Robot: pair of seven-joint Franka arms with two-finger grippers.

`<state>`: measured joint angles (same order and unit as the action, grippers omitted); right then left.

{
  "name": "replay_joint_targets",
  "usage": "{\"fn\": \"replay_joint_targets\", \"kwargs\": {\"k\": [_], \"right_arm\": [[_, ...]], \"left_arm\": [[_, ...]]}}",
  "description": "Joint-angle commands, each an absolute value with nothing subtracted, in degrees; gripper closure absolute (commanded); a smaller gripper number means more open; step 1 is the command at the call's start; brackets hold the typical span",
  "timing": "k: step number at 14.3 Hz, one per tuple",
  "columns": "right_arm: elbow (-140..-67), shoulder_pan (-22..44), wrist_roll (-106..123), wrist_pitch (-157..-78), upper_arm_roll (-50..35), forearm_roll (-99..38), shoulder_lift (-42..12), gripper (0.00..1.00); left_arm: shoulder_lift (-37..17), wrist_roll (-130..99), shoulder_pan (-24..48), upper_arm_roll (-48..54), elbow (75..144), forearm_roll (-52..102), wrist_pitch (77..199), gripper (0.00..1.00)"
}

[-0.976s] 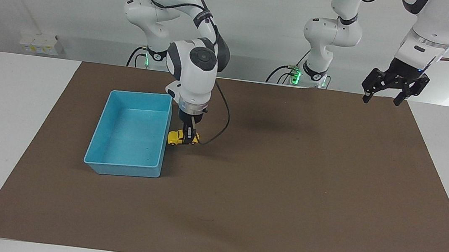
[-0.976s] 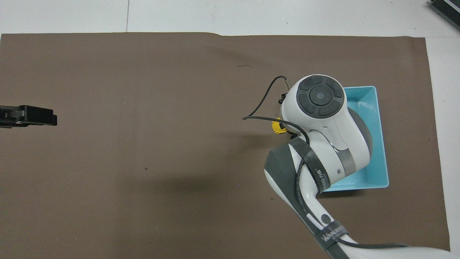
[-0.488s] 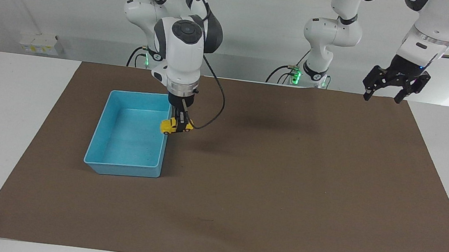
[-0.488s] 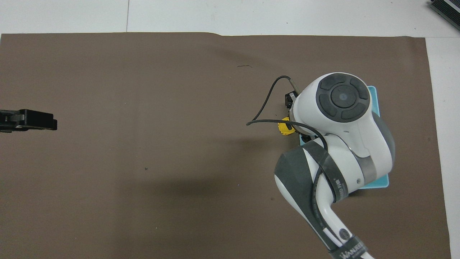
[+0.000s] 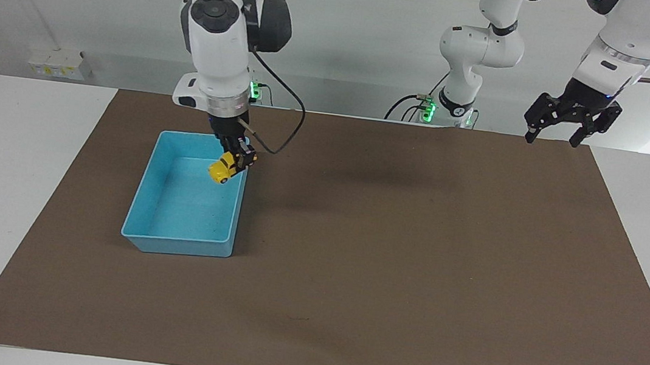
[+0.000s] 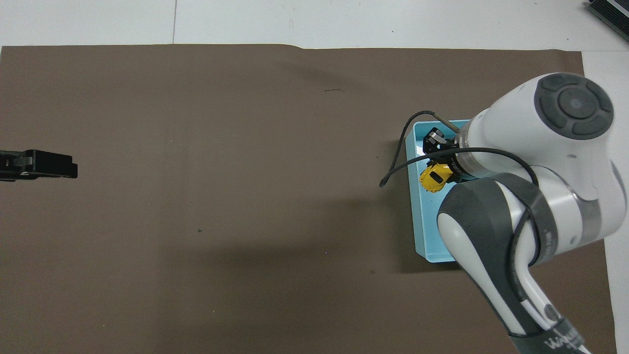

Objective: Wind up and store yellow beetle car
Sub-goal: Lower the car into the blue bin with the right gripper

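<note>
The yellow beetle car (image 5: 221,170) (image 6: 434,177) hangs tilted in the air over the blue bin (image 5: 142,200) (image 6: 418,219), above the bin's part nearest the mat's middle. My right gripper (image 5: 234,160) (image 6: 441,167) is shut on the car, clear of the bin's rim. My left gripper (image 5: 552,137) waits open, raised above the mat's side at the left arm's end. In the overhead view only a black part of the left gripper (image 6: 39,164) shows at the frame's edge.
A brown mat (image 5: 389,263) covers most of the white table (image 5: 8,171). The blue bin holds nothing else that I can see. A cable (image 5: 281,135) loops from the right wrist over the mat beside the bin.
The right arm has lifted the car off the mat beside the bin and carried it sideways over the bin's rim, now above its inside. The left arm has barely moved.
</note>
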<state>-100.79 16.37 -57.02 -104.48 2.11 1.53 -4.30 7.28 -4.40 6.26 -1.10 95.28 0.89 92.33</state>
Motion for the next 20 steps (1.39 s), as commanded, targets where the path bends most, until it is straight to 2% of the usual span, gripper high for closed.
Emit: {"fn": "replay_joint_targets", "kwargs": {"k": [1,4,8,14,20], "right_arm": [[-101.78,13.72,-45.74,-103.54,1.85,0.26,-3.43,1.0],[-103.88,9.24,-29.94,-103.71,1.76,0.0,-2.55,1.0],[-109.67,6.6,-14.62,-107.21,1.85,0.17,-0.09,1.0],[-125.4,4.66,-4.32,-125.92,1.93,0.44,2.46,1.0],[-134.47,4.31,-3.08,-137.27,1.93,0.18,2.46,1.0]], "left_arm": [[7.65,-3.78,5.36,-0.62,94.66,1.67,91.06,0.0],[7.73,-3.78,5.36,-0.7,94.66,1.67,91.14,0.0],[7.73,-3.78,5.36,-0.62,94.66,1.67,91.05,0.0],[7.65,-3.78,5.36,-0.7,94.66,1.67,91.05,0.0],[7.65,-3.78,5.36,-0.62,94.66,1.67,91.05,0.0]]}}
